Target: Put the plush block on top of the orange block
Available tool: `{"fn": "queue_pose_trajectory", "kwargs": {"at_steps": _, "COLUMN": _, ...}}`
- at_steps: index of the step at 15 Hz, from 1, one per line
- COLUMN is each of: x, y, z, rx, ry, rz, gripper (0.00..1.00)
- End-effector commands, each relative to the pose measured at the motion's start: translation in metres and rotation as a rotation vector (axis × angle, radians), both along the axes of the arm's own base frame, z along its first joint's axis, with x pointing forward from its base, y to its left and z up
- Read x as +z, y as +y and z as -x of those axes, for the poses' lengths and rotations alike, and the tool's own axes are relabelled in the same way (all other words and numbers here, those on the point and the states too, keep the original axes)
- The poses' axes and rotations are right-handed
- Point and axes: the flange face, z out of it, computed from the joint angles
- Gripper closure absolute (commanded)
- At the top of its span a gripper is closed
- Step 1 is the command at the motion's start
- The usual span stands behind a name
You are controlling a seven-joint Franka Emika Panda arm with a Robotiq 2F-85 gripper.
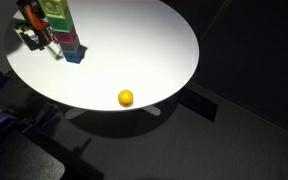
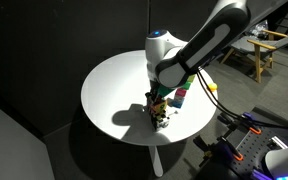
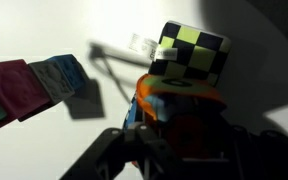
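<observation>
In the wrist view the orange block (image 3: 179, 98), with a blue part on its side, sits between my dark gripper fingers (image 3: 179, 145), which close against its two sides. The plush block (image 3: 194, 52), checkered black and yellow-green, lies just beyond the orange block and touches it. In an exterior view my gripper (image 2: 160, 108) points down over the white round table (image 2: 114, 85), with the checkered plush block (image 2: 162, 122) low at its tip. In an exterior view my gripper (image 1: 36, 33) is at the table's far left edge.
A stack of coloured blocks (green, pink, blue) (image 2: 180, 97) stands right beside the gripper; it also shows in an exterior view (image 1: 64, 30). Pink and light blue blocks (image 3: 39, 85) lie at the left in the wrist view. A yellow ball (image 1: 125, 97) sits near the table edge.
</observation>
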Motion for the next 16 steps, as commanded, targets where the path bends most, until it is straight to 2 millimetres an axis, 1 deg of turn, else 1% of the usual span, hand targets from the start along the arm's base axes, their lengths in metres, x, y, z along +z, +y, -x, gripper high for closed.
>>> {"fn": "queue_pose_trajectory", "kwargs": {"at_steps": 1, "x": 0.024, "y": -0.004, "z": 0.002, "rx": 0.000, "ry": 0.009, "rz": 0.009, "gripper": 0.72}}
{"fn": "queue_pose_trajectory", "kwargs": {"at_steps": 5, "x": 0.048, "y": -0.004, "z": 0.004, "rx": -0.001, "ry": 0.007, "rz": 0.015, "gripper": 0.78}}
{"fn": "queue_pose_trajectory", "kwargs": {"at_steps": 8, "x": 0.074, "y": -0.006, "z": 0.006, "rx": -0.004, "ry": -0.007, "rz": 0.010, "gripper": 0.81}}
{"fn": "queue_pose_trajectory", "kwargs": {"at_steps": 16, "x": 0.149, "y": -0.012, "z": 0.017, "rx": -0.017, "ry": -0.051, "rz": 0.004, "gripper": 0.81}}
